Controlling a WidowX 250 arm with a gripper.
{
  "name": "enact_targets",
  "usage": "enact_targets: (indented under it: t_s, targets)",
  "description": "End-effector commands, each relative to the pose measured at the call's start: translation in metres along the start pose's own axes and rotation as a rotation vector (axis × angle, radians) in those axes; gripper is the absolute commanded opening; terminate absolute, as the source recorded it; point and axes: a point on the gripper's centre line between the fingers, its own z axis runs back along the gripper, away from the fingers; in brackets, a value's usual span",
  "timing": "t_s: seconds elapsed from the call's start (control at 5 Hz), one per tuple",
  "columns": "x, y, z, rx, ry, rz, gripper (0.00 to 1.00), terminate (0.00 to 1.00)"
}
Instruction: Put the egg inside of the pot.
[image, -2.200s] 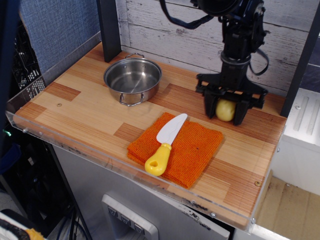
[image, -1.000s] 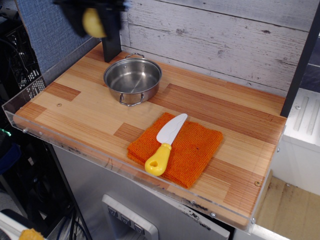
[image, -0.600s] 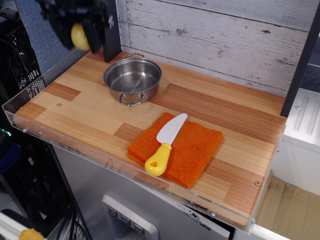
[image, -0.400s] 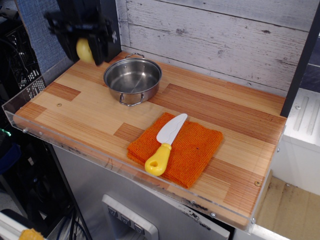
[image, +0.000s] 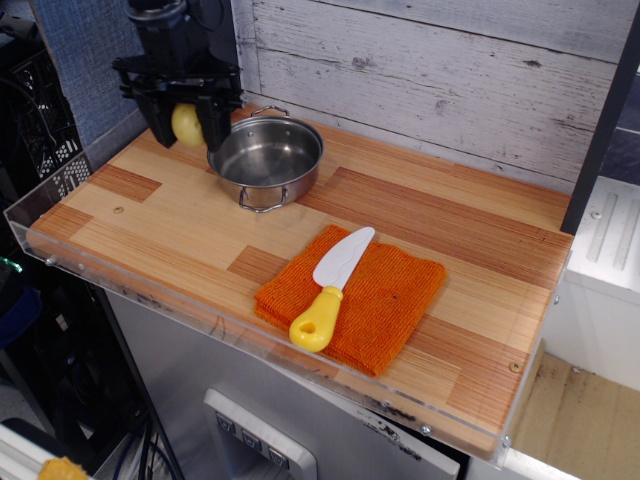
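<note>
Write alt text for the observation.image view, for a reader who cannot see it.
A black end effector holds a pale yellow egg just left of an empty steel pot at the back of a wooden table. Nearer the front, a yellow-handled white knife lies on an orange cloth.

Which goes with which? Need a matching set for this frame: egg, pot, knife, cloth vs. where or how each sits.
Things:
1. egg
2. pot
3. knife
4. cloth

States:
a. lies flat on the wooden table, under another item
b. held between the fingers of the gripper, left of the pot
c. stands empty near the back wall
d. rests on the orange fabric, yellow handle toward the front edge

Pairs: 1-b, 2-c, 3-d, 4-a
</note>
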Motion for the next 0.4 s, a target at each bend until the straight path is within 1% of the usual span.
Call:
enact_targets:
  t_s: [0.0,0.2]
  targets:
    - [0.0161,-0.0208,0.0024,0.032,-0.043,-0.078,0.00,0.00]
    - [0.0183,-0.0283,-0.0068,0.035,-0.026,-0.101,0.00,0.00]
